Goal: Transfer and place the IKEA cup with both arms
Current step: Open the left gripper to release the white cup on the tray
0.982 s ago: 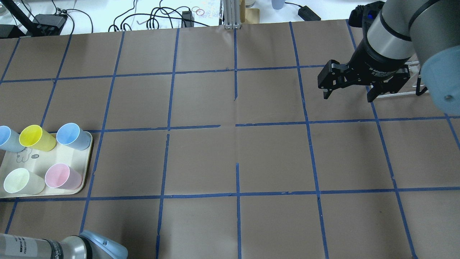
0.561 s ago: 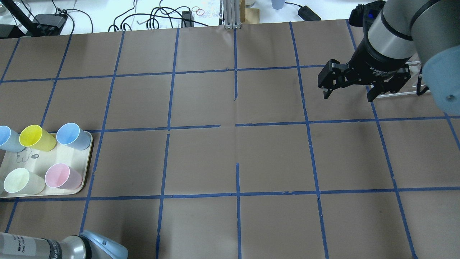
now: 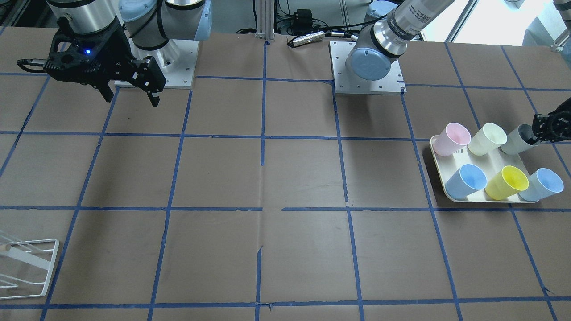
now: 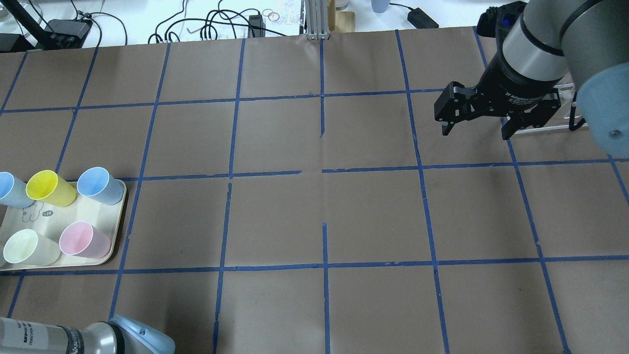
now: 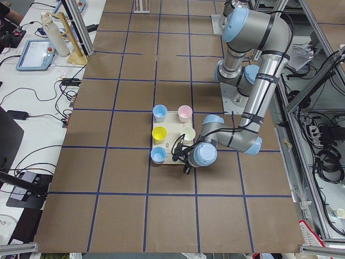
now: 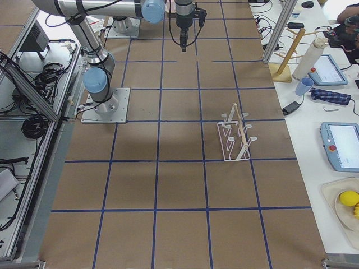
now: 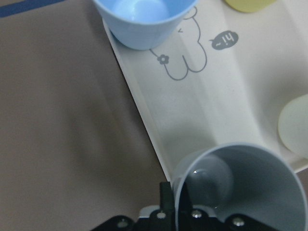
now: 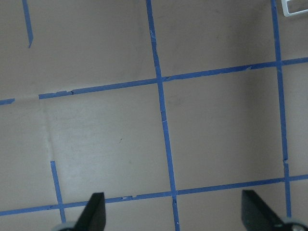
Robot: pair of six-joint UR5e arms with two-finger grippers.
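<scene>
The IKEA cup (image 3: pixel 516 139), a plain light-grey tumbler, stands at the back corner of the cream tray (image 3: pixel 436 162), at the far right of the front-facing view. My left gripper (image 3: pixel 545 130) is at the cup's rim. In the left wrist view the cup (image 7: pixel 250 187) fills the lower right, and a black finger (image 7: pixel 166 195) presses on the outside of its wall; the jaws look shut on the wall. The cup lies outside the overhead view. My right gripper (image 4: pixel 475 129) hangs open and empty over the far right of the table, and also shows in the front-facing view (image 3: pixel 129 94).
The tray also holds a pink cup (image 3: pixel 451 139), a cream-green cup (image 3: pixel 486 139), two light blue cups (image 3: pixel 466 180) and a yellow cup (image 3: pixel 506 183). A white wire rack (image 6: pixel 235 134) stands on the robot's right side of the table, near my right gripper.
The tray and its cups have shifted a few pixels to the left in the overhead view. The right arm has barely moved.
</scene>
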